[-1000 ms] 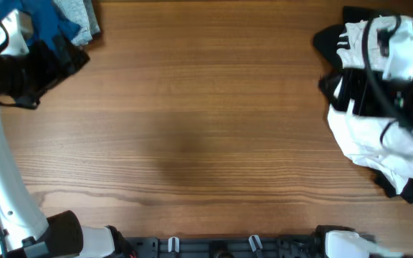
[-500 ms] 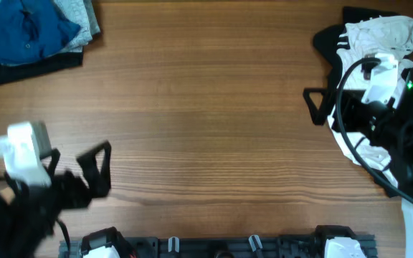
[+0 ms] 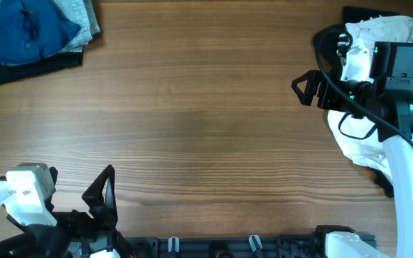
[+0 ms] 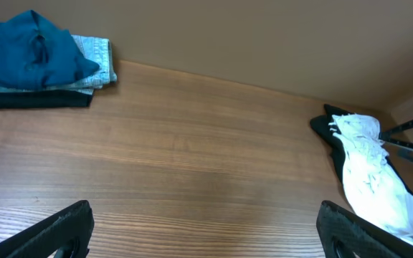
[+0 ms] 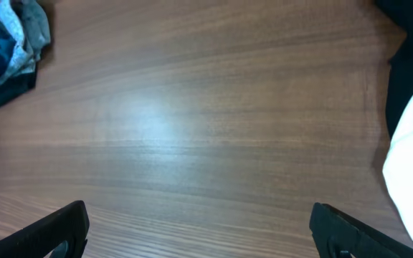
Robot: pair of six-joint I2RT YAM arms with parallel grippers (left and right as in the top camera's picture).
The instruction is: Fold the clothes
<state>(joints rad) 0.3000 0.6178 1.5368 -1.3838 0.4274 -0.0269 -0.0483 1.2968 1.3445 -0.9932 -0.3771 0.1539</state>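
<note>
Lying bunched on a corner pile (image 3: 27, 68), blue shirt (image 3: 21, 32), left hand (image 4: 203, 209) wide and empty, right hand (image 5: 198, 209) wide, empty, beside white garment (image 3: 368, 140)

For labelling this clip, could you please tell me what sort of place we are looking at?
Probably a robot lab bench set up for laundry folding: a wooden table, a blue shirt atop a folded stack, a white garment heaped below the right arm.
</note>
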